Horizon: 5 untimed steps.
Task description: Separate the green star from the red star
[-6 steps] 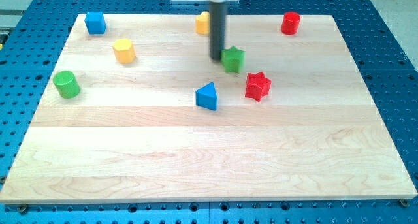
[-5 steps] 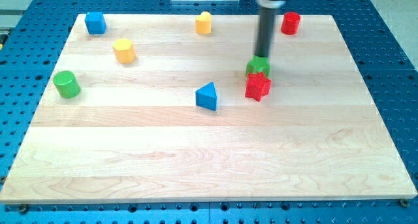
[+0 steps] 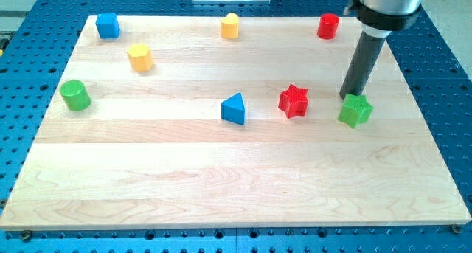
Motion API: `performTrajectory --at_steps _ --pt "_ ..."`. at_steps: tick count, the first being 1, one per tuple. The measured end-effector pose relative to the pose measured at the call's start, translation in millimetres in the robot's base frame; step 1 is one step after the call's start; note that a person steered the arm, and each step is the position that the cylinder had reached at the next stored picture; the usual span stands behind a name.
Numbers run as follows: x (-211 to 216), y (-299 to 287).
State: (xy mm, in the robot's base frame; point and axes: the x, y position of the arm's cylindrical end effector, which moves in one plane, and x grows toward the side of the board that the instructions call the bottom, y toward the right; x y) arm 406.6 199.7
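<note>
Camera view shows a pale wooden bench (image 3: pixel 221 179) set on a blue perforated base (image 3: pixel 442 76). The dark rod comes down from the far right, and my tip (image 3: pixel 348 98) rests at the far-left edge of the green star (image 3: pixel 355 111), touching it or all but touching it. There is no hand on this arm, only the rod, so nothing is open, closed or gripped.

The green star lies on the right part of the bench, about midway between far and near. The red star (image 3: pixel 293 100) sits to its left, apart from it, with bare wood showing between the two. My tip stands to the right of the red star and clear of it.

A blue triangle (image 3: pixel 234 109) lies to the left of the red star, slightly nearer. At the left edge stands a green cylinder (image 3: pixel 74 95). A yellow block (image 3: pixel 139 57), seemingly six-sided, sits farther back on the left, and a blue cube (image 3: pixel 108 25) occupies the far-left corner. Along the far edge are a small yellow block (image 3: pixel 230 25), its shape unclear, near the middle, and a red cylinder (image 3: pixel 328 26) toward the right, just left of the rod's upper part.
</note>
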Motion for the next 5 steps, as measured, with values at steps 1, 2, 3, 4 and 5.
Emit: performTrajectory --at_steps 1,2,3,4,5 --pt "29.3 -9.8" --pt "25.4 -19.7" --pt "23.1 53.7" --pt "120.2 -23.5" --pt "135.5 -37.2"
